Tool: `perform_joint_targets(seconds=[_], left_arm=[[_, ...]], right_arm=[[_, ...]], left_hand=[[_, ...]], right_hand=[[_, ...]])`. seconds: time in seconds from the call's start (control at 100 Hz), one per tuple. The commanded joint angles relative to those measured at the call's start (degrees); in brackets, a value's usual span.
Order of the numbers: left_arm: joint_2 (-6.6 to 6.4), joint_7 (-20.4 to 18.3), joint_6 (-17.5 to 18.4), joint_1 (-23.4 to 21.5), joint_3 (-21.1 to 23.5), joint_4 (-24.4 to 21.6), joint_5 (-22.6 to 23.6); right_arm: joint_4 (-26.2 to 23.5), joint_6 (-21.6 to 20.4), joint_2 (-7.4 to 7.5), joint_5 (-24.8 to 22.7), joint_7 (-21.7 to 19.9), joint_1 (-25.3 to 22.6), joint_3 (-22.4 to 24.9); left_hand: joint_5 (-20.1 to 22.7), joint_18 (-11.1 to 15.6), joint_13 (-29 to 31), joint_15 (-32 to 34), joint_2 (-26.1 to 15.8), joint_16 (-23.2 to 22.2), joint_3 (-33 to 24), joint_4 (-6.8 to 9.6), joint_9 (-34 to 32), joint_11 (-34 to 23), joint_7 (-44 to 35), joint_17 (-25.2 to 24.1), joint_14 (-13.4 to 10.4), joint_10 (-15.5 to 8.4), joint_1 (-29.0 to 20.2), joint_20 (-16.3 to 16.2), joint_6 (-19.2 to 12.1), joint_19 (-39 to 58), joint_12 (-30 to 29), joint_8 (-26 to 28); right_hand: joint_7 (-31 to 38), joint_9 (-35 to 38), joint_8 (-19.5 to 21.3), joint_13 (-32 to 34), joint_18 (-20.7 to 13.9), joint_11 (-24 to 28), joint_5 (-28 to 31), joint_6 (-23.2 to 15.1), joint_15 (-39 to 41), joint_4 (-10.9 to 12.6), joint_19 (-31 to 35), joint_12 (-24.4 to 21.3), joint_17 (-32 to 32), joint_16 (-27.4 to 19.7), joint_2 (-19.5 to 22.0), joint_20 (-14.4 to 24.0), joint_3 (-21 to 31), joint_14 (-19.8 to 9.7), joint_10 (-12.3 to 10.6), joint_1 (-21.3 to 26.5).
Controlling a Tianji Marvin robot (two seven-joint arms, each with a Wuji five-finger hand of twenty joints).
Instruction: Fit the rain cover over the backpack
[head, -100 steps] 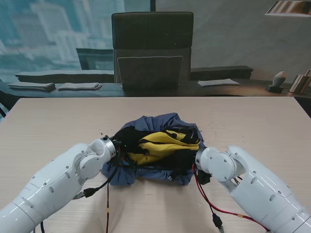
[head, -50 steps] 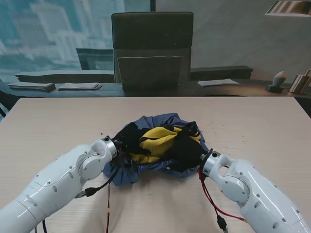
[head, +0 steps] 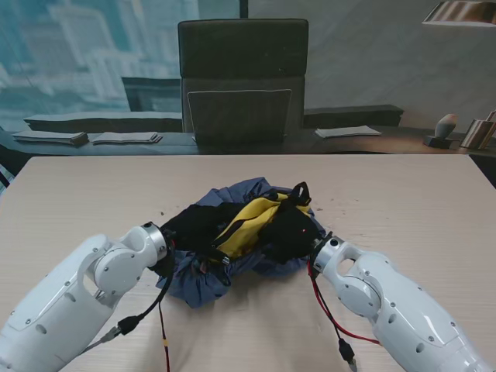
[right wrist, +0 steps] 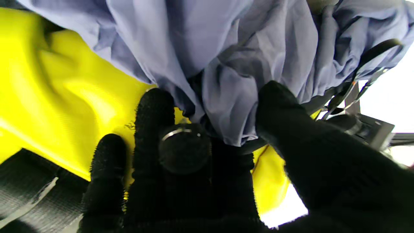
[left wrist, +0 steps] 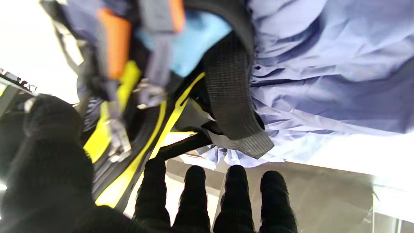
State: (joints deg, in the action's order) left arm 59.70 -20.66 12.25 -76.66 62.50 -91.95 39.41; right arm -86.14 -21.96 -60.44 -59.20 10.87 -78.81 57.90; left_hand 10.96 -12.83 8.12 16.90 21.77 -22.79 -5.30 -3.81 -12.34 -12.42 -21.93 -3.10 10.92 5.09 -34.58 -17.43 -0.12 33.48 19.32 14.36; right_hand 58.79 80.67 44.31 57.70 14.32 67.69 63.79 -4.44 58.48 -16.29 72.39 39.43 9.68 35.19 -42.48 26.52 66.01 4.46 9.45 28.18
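Both robot hands (head: 291,236) at backpack (head: 248,221)

White two-arm robot, black gloved hands.
Glossy white rounded arm shells; left robot hand (left wrist: 194,200) and right robot hand (right wrist: 207,168) in black knit gloves; red cable (head: 329,319) and black cable (head: 143,310) trail from wrists.

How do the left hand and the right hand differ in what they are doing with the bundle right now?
The right hand pinches a fold of the blue rain cover between thumb and fingers; the left hand grips no fabric, its four fingers straight and apart. The right hand lies against the yellow backpack; the left hand's fingers point past the bundle's edge, beside a black strap. Both wear black gloves and flank the same bundle on the table.
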Motion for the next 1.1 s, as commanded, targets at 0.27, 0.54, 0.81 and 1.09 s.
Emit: perform_joint_targets(seconds=[0.27,0.54,0.81,1.09], left_arm=[[4.24,19.9,1.6,-1.7,1.5,1.6,-10.9],[4.38,10.8,0.0,7.6,-6.2,8.4,-22.5],[5.52,13.2,-0.1,10.3,-11.5,15.0,-21.9],[5.89,11.7,2.5,12.5,-14.7,19.8,-24.2]], right_arm=[[0.9,0.2,-0.34,-0.1,-0.1,1.0,-1.1],[2.8,-0.3,-0.68,-1.2,4.9,1.9,-2.4],[3.6,-2.7,-0.67,-4.6,13.0,1.1,-1.4],[4.0,-2.0,0.13,-9.4,19.1,0.7,-1.0]], left_hand=[[-0.1,-3.6,5.8,5.5,-8.9,-3.8,5.8,2.21,-2.6,-8.0,-10.9,-0.1,1.1,0.4,1.2,-4.4,-6.1,8.9,5.5,5.6],[9.6,-3.2,10.7,8.9,0.4,-6.7,-19.1,0.46,-11.9,-12.9,-18.0,-1.3,-0.3,-2.3,-1.7,-1.7,-17.0,3.4,9.6,9.6],[34.2,-5.3,34.9,25.1,11.9,-13.1,-28.0,-3.54,-46.7,-19.2,-36.1,5.3,1.3,-3.7,-14.7,-7.1,-13.7,14.9,31.1,10.2],[37.7,1.0,39.7,26.2,16.4,-12.5,-31.8,-4.86,-51.4,-18.5,-37.4,10.4,2.1,-2.8,-13.4,-10.6,-11.1,22.0,28.1,4.5]], right_hand=[[3.4,2.8,0.2,5.4,0.6,1.0,2.1,-2.7,1.2,-1.1,-1.6,-0.4,-1.4,-0.7,0.0,0.1,1.7,-5.8,6.7,-0.6],[3.6,2.8,0.3,5.6,0.7,1.0,2.1,-3.1,1.0,-1.3,-1.1,-0.4,-0.9,-0.9,-0.5,-0.1,2.1,-6.0,6.5,-0.8],[4.2,2.8,0.0,5.5,0.7,1.0,2.3,-2.4,1.1,-1.7,0.2,-0.4,0.1,-1.0,-1.7,0.0,3.8,-6.2,6.5,-1.1],[4.9,2.9,-0.2,6.1,0.7,1.4,2.4,-2.3,1.2,-2.2,1.0,-0.2,0.7,-1.2,-2.6,0.2,5.2,-6.7,6.3,-1.5]])
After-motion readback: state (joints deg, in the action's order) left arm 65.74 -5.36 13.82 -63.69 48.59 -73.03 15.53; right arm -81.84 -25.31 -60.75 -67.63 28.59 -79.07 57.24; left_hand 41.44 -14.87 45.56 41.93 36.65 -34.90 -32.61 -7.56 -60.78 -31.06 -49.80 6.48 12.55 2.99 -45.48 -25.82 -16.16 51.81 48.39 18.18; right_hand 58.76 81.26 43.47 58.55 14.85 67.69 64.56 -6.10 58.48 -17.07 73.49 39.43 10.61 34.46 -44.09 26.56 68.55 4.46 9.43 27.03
